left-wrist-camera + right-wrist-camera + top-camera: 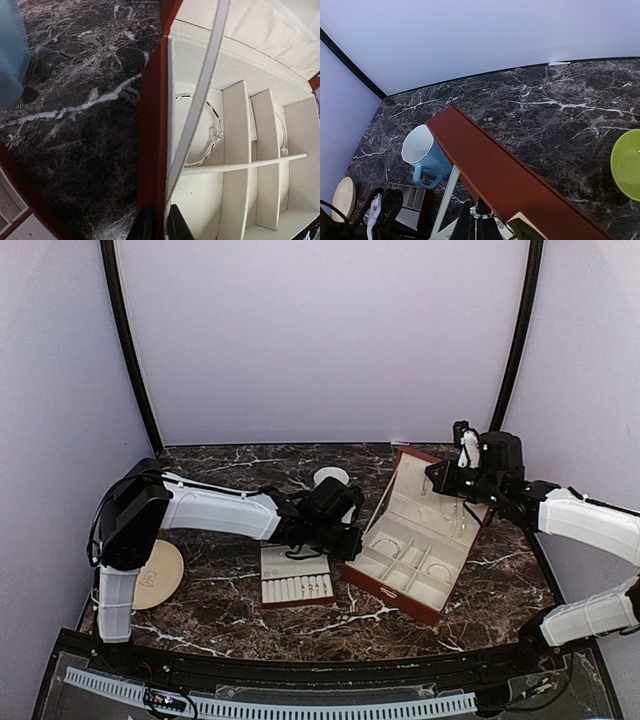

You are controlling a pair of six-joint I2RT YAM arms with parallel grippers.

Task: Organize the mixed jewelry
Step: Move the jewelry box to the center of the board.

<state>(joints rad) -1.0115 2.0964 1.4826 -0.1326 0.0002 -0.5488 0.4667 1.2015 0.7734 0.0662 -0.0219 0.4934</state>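
From above: the left fingers [348,543] reach a side wall of the open box [390,592] on the surface [220,620]; the right fingers [445,478] sit at its lid [425,490].

Left wrist: fingers narrow, pinching that wall. A bangle [218,131] lies in the adjoining compartment, partly behind a strap [200,95]. A sharp tug on the wall could shake it out.

Right wrist: fingers closed at the lid's edge; a silvery speck at their tips is unidentifiable.

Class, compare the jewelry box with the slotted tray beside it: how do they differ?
The jewelry box has a raised hinged lid; the slotted tray has none. The box is larger, split into squarish compartments; the tray has narrow rows. Both are red-brown outside, cream inside.
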